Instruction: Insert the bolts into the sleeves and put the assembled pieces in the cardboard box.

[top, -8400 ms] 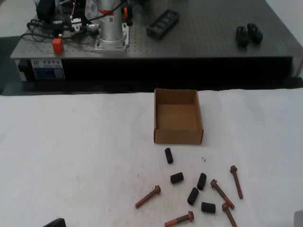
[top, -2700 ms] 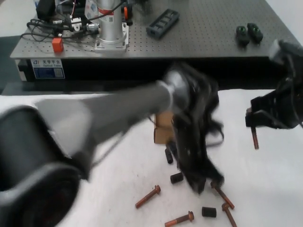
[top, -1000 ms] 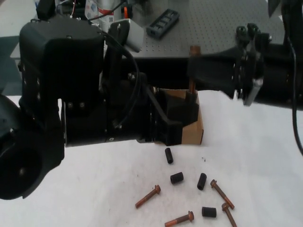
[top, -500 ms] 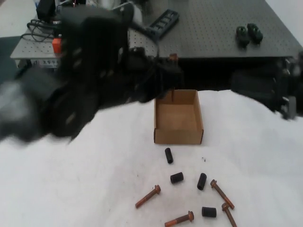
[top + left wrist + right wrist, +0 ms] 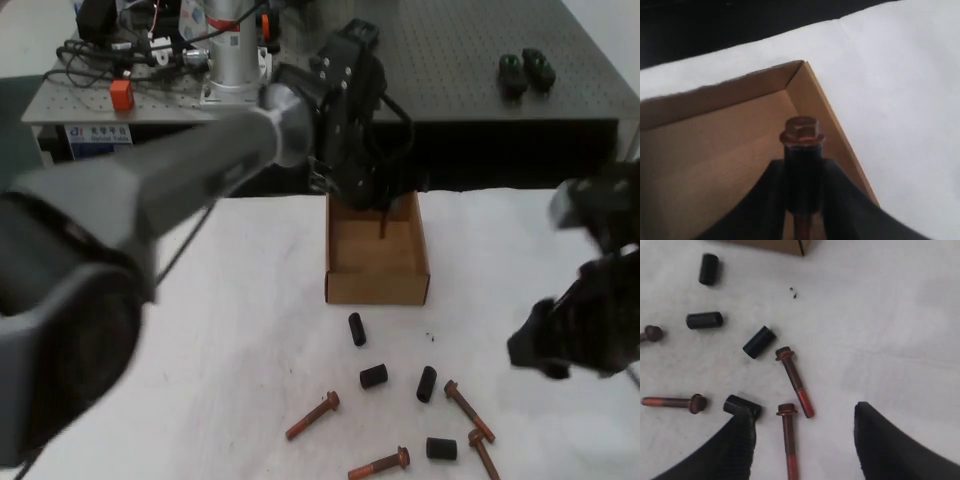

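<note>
An open cardboard box (image 5: 377, 281) stands mid-bench on white cloth. My left gripper (image 5: 378, 205) hangs over its far inner side, shut on a copper bolt (image 5: 801, 131) that sits inside a black sleeve (image 5: 802, 175); the box wall (image 5: 815, 100) lies just beyond it. My right gripper (image 5: 545, 350) hovers open at the front right, above the loose parts. In the right wrist view its fingers (image 5: 737, 440) spread wide over a bolt (image 5: 794, 381), a second bolt (image 5: 788, 440) and a sleeve (image 5: 742, 406). Several more sleeves (image 5: 373, 377) and bolts (image 5: 312, 416) lie in front of the box.
Behind the cloth stands a perforated metal bench (image 5: 450, 70) with a metal post (image 5: 236, 60), cables, an orange block (image 5: 121, 95) and a black tray (image 5: 345, 40). The left arm's long link (image 5: 150, 190) crosses the left half of the cloth.
The left gripper has carried the bolt with its sleeve down over the box. The right arm has swung away from the box and dropped to the front right, above the loose bolts.
</note>
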Controlling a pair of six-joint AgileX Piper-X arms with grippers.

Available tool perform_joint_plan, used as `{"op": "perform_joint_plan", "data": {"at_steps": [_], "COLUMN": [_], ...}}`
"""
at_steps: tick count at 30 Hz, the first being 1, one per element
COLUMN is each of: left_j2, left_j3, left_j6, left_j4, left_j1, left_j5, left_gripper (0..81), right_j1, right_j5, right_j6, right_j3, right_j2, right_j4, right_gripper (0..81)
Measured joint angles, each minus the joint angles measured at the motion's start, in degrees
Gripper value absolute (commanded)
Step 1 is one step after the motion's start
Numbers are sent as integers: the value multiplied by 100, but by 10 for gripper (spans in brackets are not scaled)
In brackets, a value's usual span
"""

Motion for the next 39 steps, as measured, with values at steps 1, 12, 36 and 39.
{"op": "perform_joint_plan", "data": {"at_steps": [1,12,36,39], "left_j2": [350,983,981,876], "left_j3": [-413,-859,-892,-891], "left_j6": [-142,-1125,-2084,-2075], "left_j4": [151,176,142,155], "left_j1": [0,16,95,101], "left_j5": [126,629,1631,1814], "left_gripper": [7,6,219,219], "right_j1": [0,228,808,808], "right_j5": [154,544,910,892], "right_j6": [-39,-459,-873,-873], "right_j3": [0,-827,-1164,-1217], "right_j2": [0,1954,3054,3147], "right_j4": [-42,-325,-111,-174], "right_gripper": [426,426,281,225]}}
